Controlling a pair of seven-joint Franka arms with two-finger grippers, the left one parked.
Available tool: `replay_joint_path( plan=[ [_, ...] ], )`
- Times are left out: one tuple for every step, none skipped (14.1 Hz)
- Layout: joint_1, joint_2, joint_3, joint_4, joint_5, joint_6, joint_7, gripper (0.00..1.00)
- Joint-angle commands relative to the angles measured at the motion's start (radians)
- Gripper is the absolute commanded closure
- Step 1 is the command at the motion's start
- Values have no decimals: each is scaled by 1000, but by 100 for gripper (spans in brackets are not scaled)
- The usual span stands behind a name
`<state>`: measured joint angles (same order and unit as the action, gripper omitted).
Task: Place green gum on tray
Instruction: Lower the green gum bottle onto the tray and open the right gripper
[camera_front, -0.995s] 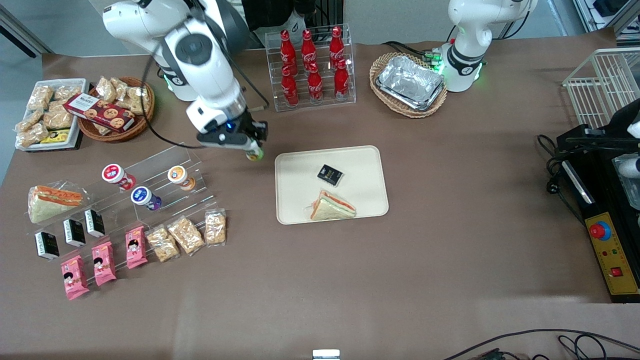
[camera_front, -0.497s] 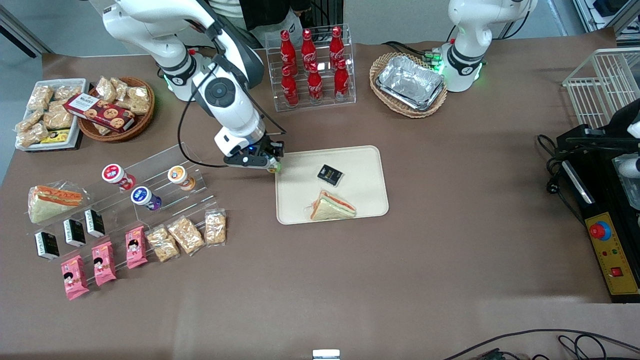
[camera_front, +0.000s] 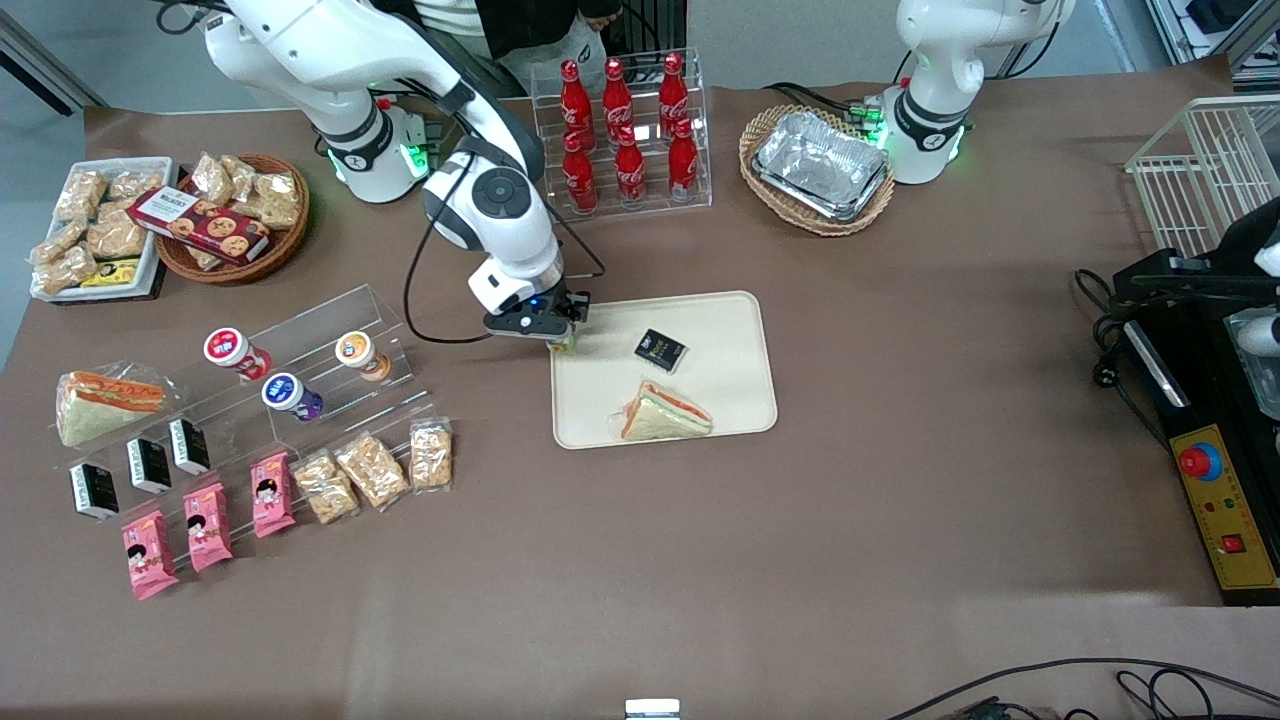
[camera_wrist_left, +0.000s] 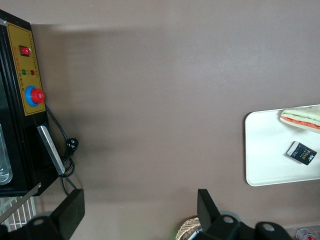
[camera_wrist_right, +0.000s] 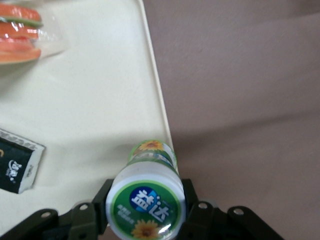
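Hand (camera_front: 562, 340) of the right arm clamped on the green gum (camera_wrist_right: 146, 199), fingers pressing both sides of the canister just under its white lid, hanging over the tray (camera_front: 735, 320) edge at about 9 o'clock from the black packet (camera_front: 660, 349). Gum's lower end overlaps the tray rim, contact unclear; wrapped sandwich (camera_front: 664, 413) lies on the tray nearer the front camera, at 6 o'clock from the packet
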<state>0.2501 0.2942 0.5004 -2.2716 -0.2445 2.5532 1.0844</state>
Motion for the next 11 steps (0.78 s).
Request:
replay_joint_path(
  plan=[
    [6,43,6,18,-39,53,66,81],
    [15,48,7,18,-39,58,80,81],
    [18,49,6,18,-39,70,91,81],
    [18,55,6,18,-39,74,92,79],
    [18,57,6,18,-39,76,94,73],
    [18,63,6,20,-39,76,94,71],
    [18,71,6,23,-39,78,100,53],
    [18,78,6,21,-39,94,112,50],
    [18,86,6,23,-39,104,114,50],
    [17,89,6,23,-39,104,114,49],
    [14,89,6,23,-38,104,115,22]
  ],
)
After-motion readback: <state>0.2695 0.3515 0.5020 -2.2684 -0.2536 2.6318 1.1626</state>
